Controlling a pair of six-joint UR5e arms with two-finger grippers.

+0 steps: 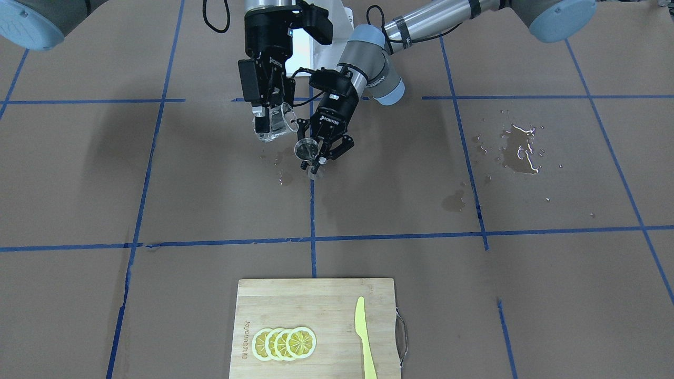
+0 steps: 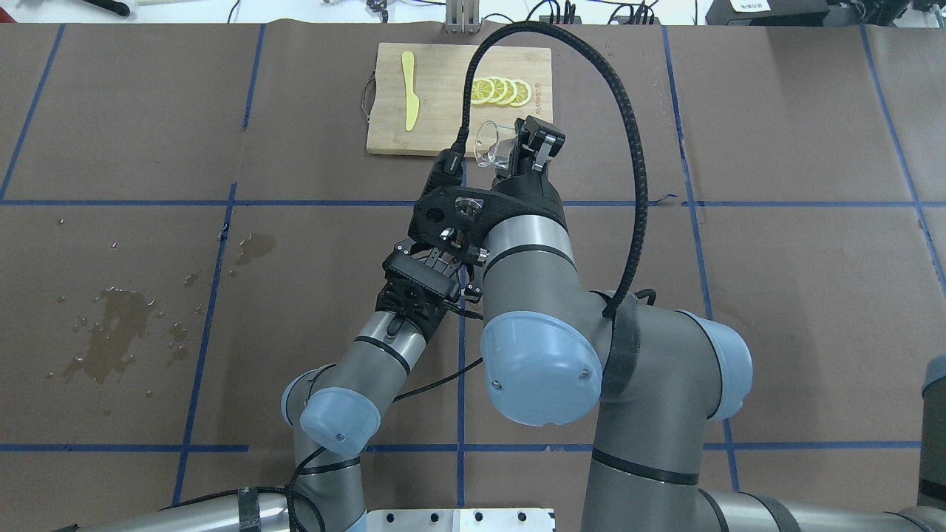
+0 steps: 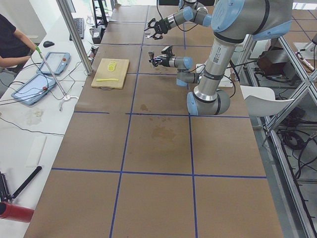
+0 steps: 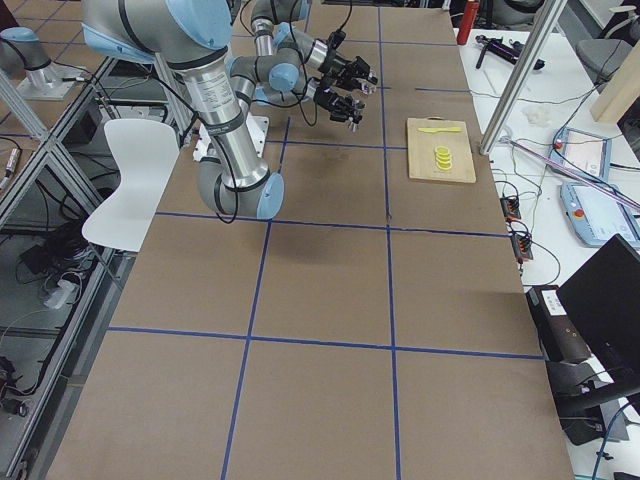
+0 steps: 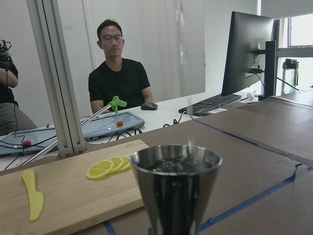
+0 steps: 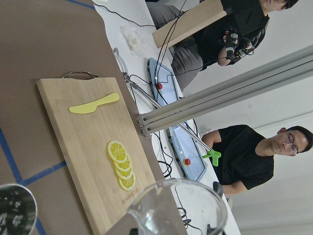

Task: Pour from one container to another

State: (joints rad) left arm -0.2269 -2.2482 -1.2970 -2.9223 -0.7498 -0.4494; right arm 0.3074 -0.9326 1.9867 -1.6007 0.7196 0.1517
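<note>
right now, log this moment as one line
phase: pouring | right gripper: shut on glass cup, tilted toward jigger | left gripper: shut on jigger, upright, liquid inside

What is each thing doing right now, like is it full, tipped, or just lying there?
Steel hourglass-shaped jigger: upright, held by the left gripper, liquid inside.
Small clear glass cup: tilted, held by the right gripper, lip toward the jigger.
Yellow lemon slices: fanned on the wooden cutting board.
Yellow plastic knife: lying flat on the board.
Spilled puddle: wet, shiny.
</note>
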